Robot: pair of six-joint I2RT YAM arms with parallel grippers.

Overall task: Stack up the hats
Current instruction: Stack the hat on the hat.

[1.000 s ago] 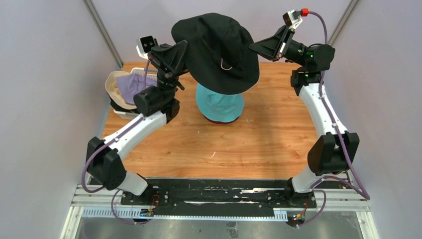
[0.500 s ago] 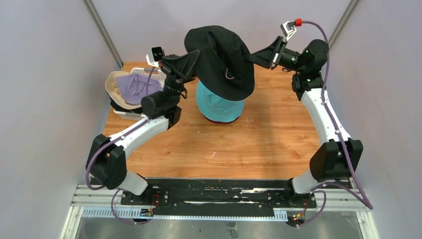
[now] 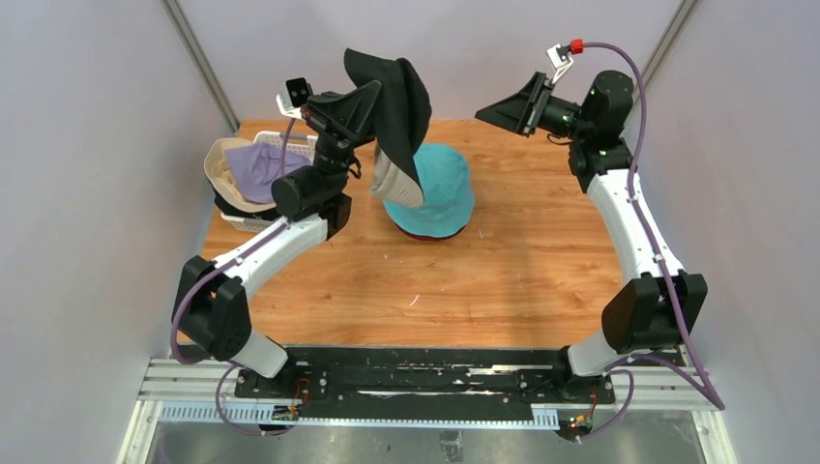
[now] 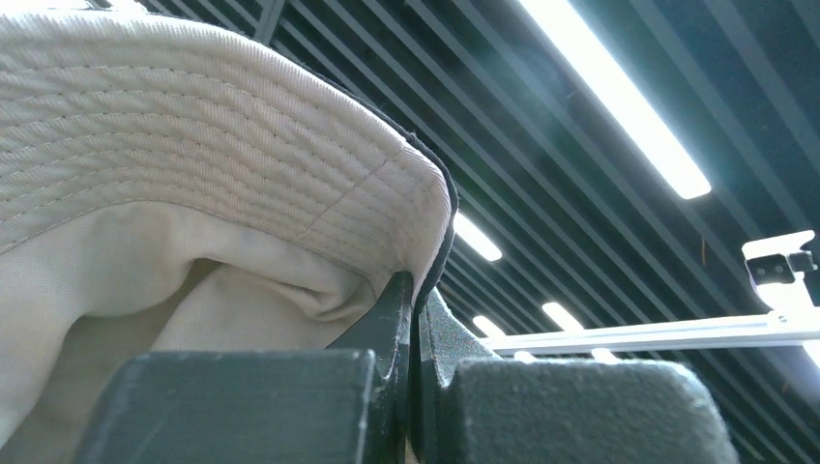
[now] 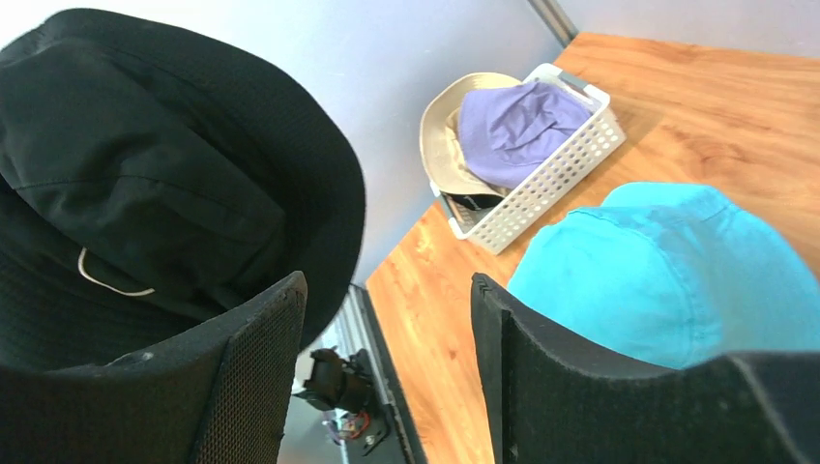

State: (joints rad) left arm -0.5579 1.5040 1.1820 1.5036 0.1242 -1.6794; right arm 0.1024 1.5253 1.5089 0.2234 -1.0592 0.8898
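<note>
hats stacked: soft teal bucket hat point(image 3: 440, 188) over maroon one point(image 3: 425, 235); black fabric bucket hat point(image 3: 392, 101) hangs pinched in left gripper point(image 4: 416, 319), right gripper point(image 5: 387, 290) wide and empty, others point(image 3: 261, 166) wait in white lattice basket point(image 3: 242, 220).

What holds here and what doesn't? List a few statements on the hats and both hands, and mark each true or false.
1. The left hand is shut on the brim of the black hat. True.
2. The right hand grips the black hat too. False: it is open and apart from the hat.
3. The teal hat lies in the white basket. False: it sits mid-table, outside the basket.
4. A lavender hat lies in the white basket. True.
</note>
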